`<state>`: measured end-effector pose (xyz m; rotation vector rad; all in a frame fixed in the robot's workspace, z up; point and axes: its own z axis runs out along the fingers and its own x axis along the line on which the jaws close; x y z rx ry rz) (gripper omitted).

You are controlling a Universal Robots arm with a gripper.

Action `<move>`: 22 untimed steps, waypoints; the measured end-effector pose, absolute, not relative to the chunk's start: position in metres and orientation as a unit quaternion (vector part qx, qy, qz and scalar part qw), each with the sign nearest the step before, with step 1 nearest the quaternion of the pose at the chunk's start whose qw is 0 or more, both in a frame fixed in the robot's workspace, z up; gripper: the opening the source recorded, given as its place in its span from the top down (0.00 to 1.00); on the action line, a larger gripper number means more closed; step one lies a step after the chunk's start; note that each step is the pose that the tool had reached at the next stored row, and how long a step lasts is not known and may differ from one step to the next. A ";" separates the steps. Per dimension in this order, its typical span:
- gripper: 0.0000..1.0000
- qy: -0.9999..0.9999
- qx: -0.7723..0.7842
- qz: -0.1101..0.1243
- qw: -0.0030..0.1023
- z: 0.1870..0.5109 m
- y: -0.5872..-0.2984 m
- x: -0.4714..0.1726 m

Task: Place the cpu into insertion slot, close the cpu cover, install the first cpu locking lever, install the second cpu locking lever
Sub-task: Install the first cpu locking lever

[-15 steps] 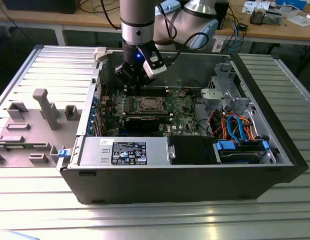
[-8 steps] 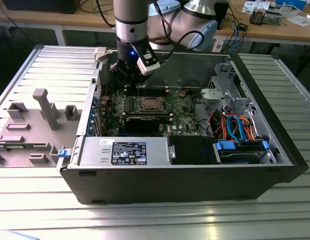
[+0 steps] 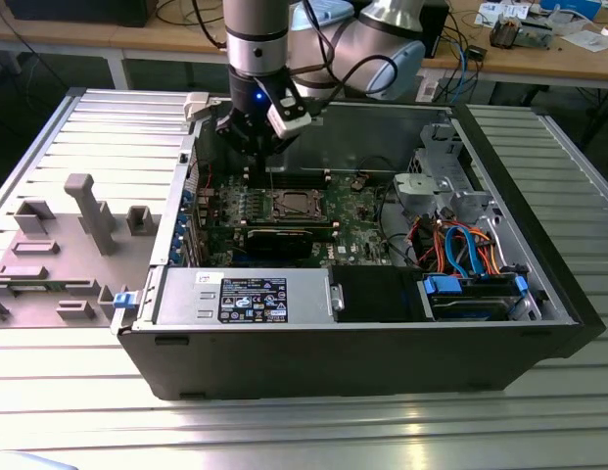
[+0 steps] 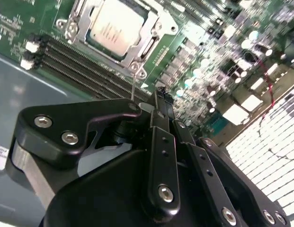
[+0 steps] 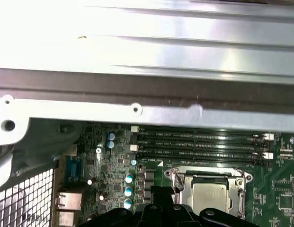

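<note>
1. Tool (image 3: 257, 137) hung above the motherboard (image 3: 357, 211) inside the open computer case (image 3: 382, 343) in the exterior view, over the board's rear edge and short of the socket.
2. We saw its black fingers (image 4: 158, 113) pressed together in the second wrist view, with nothing between them that we could make out.
3. We found the cpu (image 4: 113, 26) lying flat in the insertion slot (image 3: 292, 206), its dull silver top facing up; in the first wrist view the chip (image 5: 210, 197) sat square inside the metal frame.
4. We noted the cpu cover (image 4: 137, 56) folded down around the chip, its window framing the silver top in both wrist views.
5. We could not tell from these views whether either locking lever was latched.
6. We saw the row of long memory slots (image 5: 199, 144) running just beside the socket, between it and the case wall (image 5: 147, 113).
7. We saw the power supply (image 3: 245, 299) along the case's near edge in the exterior view, and blue and orange cables (image 3: 460, 250) bundled toward the exterior view's right.
8. We saw a grey fixture plate (image 3: 59, 245) with upright blocks on the ribbed metal worktop (image 3: 304, 431), beside the case on the exterior view's left.
</note>
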<state>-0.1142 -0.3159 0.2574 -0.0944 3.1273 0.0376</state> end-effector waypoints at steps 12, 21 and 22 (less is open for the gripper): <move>0.89 0.999 -0.031 0.011 0.006 0.256 -0.307 -0.096; 0.89 0.999 -0.031 0.010 0.006 0.251 -0.305 -0.090; 0.89 0.999 -0.031 0.010 0.006 0.251 -0.305 -0.090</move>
